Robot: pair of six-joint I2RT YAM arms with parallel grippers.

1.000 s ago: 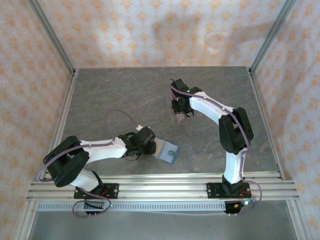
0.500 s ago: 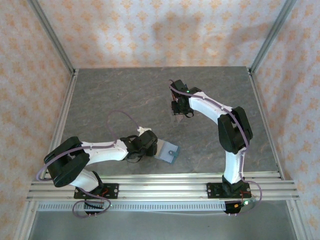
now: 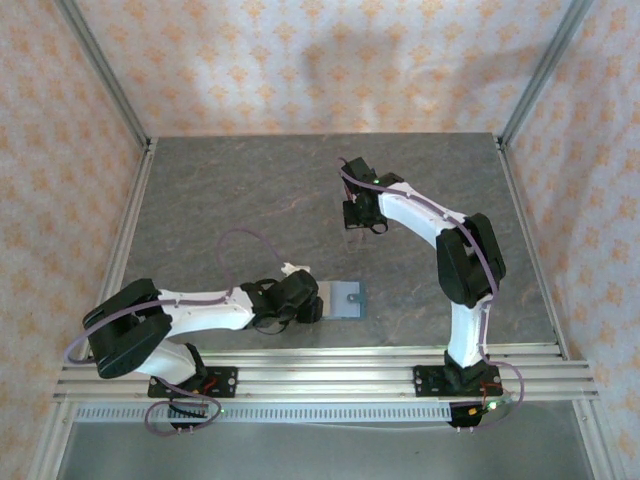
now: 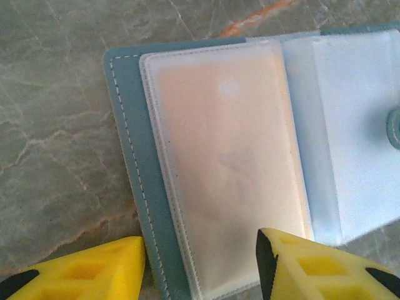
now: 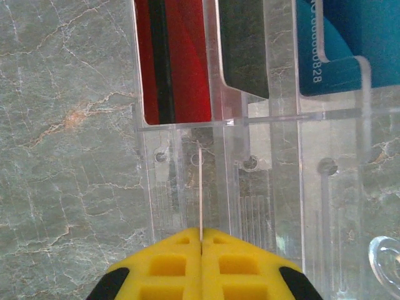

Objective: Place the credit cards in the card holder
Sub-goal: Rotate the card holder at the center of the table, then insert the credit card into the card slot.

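Fingers [image 4: 94,272] of the left gripper [image 4: 200,247], yellow, stand spread apart at the near edge of the card holder [image 4: 128,156]. The left finger lies just off its teal cover and the right finger overlaps the corner of its front sleeve [image 4: 225,156]. Nothing is pinched between them.

The card holder lies unfolded on the grey table [image 3: 250,190], near the front rail and just right of the left gripper. Its clear front sleeve shows a pale peach tint; whether a card sits inside cannot be told. A second sleeve [image 4: 350,125], pale blue, follows to the right. The snap stud [image 4: 394,128] is cut off at the frame edge.

Farther right and deeper on the table, the right gripper [image 5: 201,240] hangs over the clear rack [image 5: 275,187]. Its fingers [image 5: 169,262] are pressed together on a thin card [image 5: 200,187] seen edge-on as a pale line rising from their seam. Its colour and face cannot be made out.

The rack's slots hold, left to right:
- a red card [image 5: 181,56] with a dark stripe
- a dark card [image 5: 245,44]
- a blue card [image 5: 331,37] bearing white digits

All three are cut off by the top of the frame. From above, the rack is largely hidden under the right gripper.
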